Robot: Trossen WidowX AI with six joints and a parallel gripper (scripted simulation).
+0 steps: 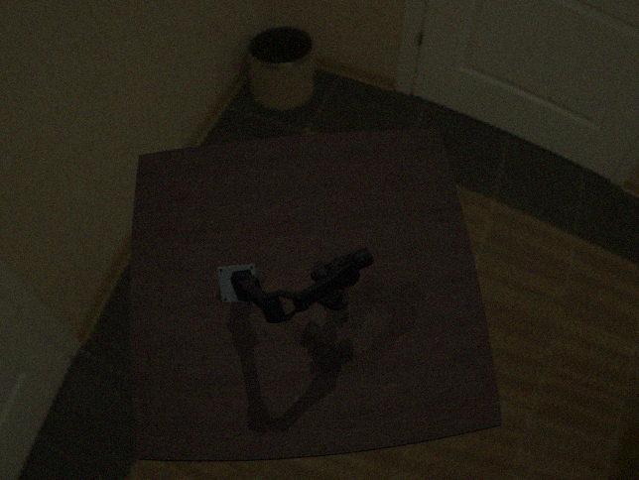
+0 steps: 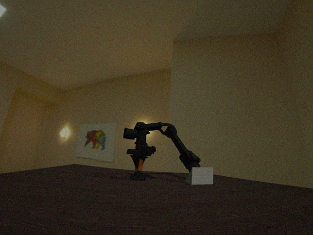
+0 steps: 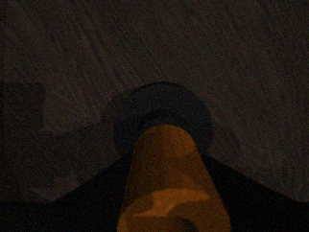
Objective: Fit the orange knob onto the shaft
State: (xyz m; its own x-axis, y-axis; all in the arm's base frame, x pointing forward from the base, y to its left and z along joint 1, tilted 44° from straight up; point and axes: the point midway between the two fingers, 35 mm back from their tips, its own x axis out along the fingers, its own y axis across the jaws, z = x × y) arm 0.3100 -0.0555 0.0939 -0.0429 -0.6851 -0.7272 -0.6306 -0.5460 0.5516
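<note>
The orange knob [image 2: 140,164] [image 3: 165,168] is a long upright cylinder. My gripper [image 2: 139,168] [image 3: 165,161] is shut on it and points down. The dark round pedestal [image 2: 137,177] [image 3: 163,96] stands on the table right under the knob. In the exterior view the knob's lower end is a little above the pedestal's wide base, close to its raised middle. In the wrist view the knob covers the shaft and the near part of the pedestal. Whether the shaft's tip is in the hole cannot be told. In the top view the arm hides knob and pedestal.
The arm's base stands on a pale plate [image 1: 227,284], seen as a white wedge-shaped block [image 2: 202,176] in the exterior view. The brown table [image 1: 206,206] [image 2: 101,202] carries the arm's long shadow. A bin [image 1: 282,84] stands on the floor beyond the table.
</note>
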